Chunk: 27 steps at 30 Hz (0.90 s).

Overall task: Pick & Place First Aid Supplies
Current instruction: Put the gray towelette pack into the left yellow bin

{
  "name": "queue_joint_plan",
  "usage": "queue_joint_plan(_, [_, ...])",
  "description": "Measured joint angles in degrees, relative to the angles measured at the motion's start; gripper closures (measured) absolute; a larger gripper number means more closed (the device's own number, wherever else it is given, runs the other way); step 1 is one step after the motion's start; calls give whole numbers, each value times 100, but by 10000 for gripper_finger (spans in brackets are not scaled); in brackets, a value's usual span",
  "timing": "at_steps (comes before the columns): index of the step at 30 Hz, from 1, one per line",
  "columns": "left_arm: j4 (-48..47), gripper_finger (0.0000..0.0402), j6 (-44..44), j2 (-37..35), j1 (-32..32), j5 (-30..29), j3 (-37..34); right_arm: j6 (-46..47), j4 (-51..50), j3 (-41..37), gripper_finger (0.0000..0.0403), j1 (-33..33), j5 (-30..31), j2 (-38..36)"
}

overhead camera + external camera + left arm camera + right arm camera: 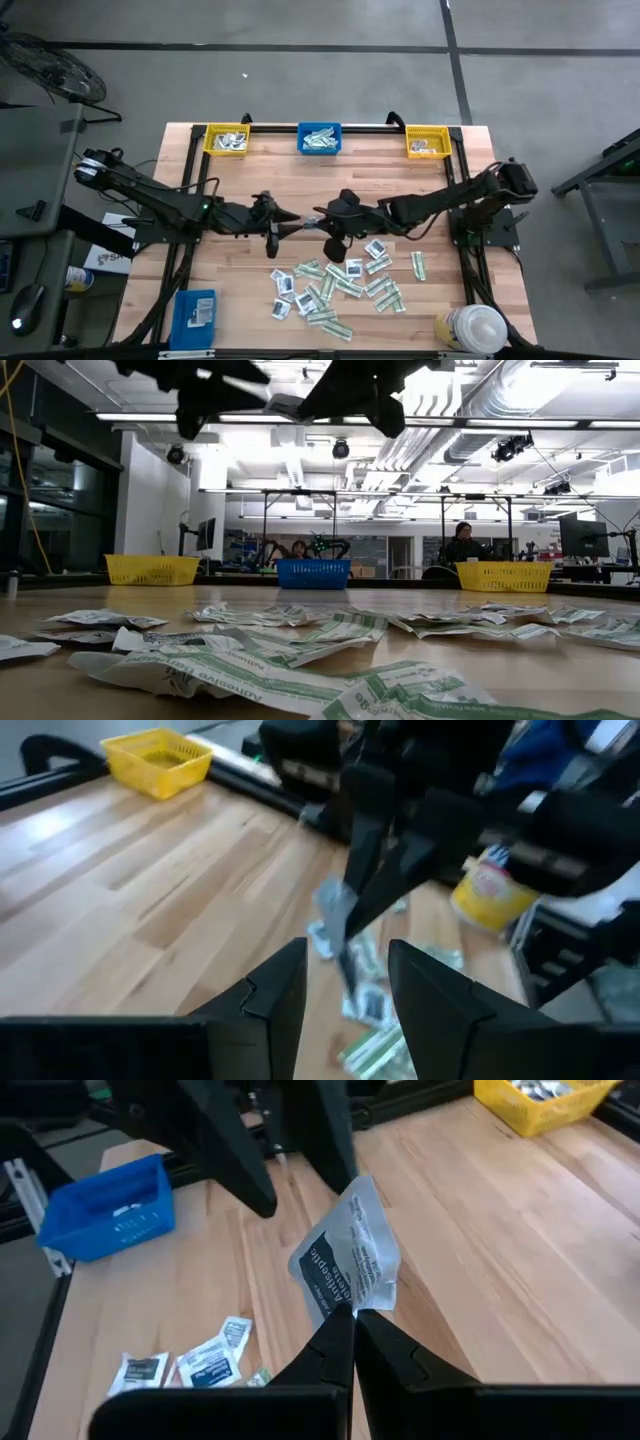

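1. The table [240,190] is wooden. Three small bins stand along its far edge: a yellow bin [227,139], a blue bin [320,138] and another yellow bin [428,142]. A big white-capped bottle [472,327] stands at the near right corner.

2. Both arms meet over the middle of the table, above the pile of packets [335,290]. The pile lies on the near side of the table, flat and loose, some white and some green-striped.

3. The right gripper [352,1312] is pinched shut on one white packet [350,1255] with dark print. It holds the packet by its bottom edge, up in the air, so most of the paper sticks out free.

4. The left gripper [345,982] has its fingers apart and holds nothing. It points at the packet, which hangs just in front of it.

5. This looks like a hand-over from the right arm to the left arm.

6. To do it well, the left gripper should slide in so the free end of the packet sits between its two fingers, then close.

7. The right gripper should let go only after the left one has a firm pinch. The paper is thin and floppy, so a slow move is best.

8. It should grab well in from the edge, not just the tip, or the packet may slip and drop.
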Motion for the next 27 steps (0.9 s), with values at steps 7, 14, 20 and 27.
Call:
queue_joint_plan(7, [143,259,-33,7,0,-110,3,-267,280,0,403,0,-63,-4])
queue_joint_plan(14, [204,259,-199,7,-2,-184,3,-569,711,0,403,0,-293,-4])
queue_joint_plan(20, [544,304,-197,9,-2,-260,3,-584,703,0,403,-6,-349,-6])
queue_joint_plan(27, [581,387,-259,9,-3,-118,3,-603,688,0,403,-4,-416,-6])
